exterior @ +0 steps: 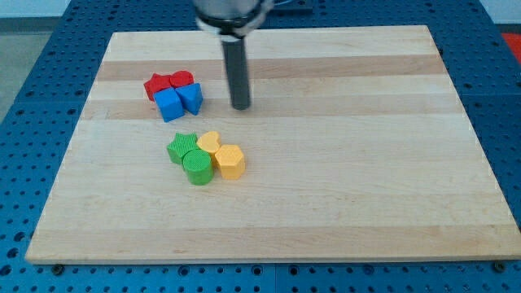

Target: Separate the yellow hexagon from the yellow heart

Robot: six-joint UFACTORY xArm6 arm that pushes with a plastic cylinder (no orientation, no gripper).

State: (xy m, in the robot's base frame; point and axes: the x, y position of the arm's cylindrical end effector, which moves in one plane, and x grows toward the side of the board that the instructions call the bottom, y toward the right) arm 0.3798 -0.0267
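Observation:
The yellow hexagon sits near the board's middle-left, touching the yellow heart just up-left of it. A green round block and a green star-like block press against them on the left, forming one cluster. My tip is the lower end of the dark rod coming down from the view's top. It stands above the cluster in the view, apart from the yellow heart and to the right of the blue blocks.
Two red blocks and two blue blocks form a second cluster at upper left. The wooden board lies on a blue perforated table.

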